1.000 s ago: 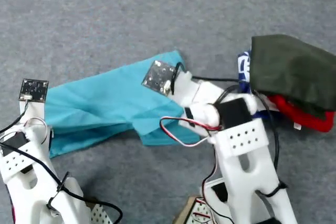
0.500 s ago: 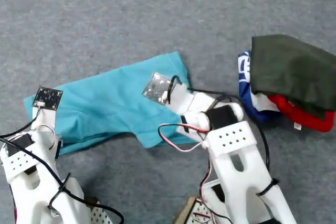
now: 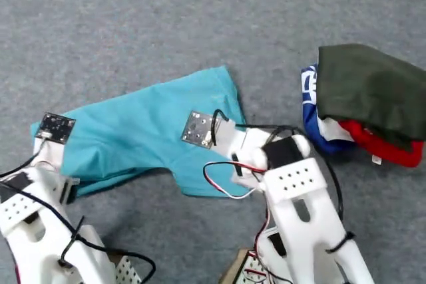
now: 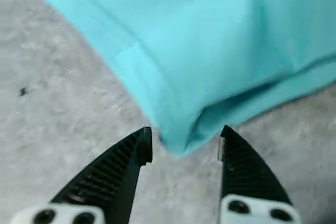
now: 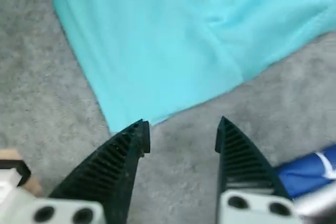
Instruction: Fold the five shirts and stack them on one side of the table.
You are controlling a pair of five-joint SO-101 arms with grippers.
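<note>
A turquoise shirt (image 3: 143, 128) lies partly folded across the middle of the grey table (image 3: 133, 38). In the left wrist view my left gripper (image 4: 184, 142) is open, its fingertips on either side of a folded corner of the turquoise shirt (image 4: 210, 51). My right gripper (image 5: 182, 135) is open just above the edge of the turquoise shirt (image 5: 163, 51), holding nothing. In the high view the left arm (image 3: 46, 164) stands at the shirt's left end and the right arm (image 3: 266, 157) at its lower right edge. A stack of folded shirts (image 3: 366, 98) sits at the right, dark green on top.
The stack shows blue and white (image 3: 311, 108) and red (image 3: 389, 147) shirts under the green one. A blue bit of cloth (image 5: 310, 169) shows beside the right gripper. Cables and a board (image 3: 249, 267) lie at the table's front edge.
The right arm pulled back toward the front, and the shirt's left end now spreads further left. The left arm shifted slightly right at the shirt's left end.
</note>
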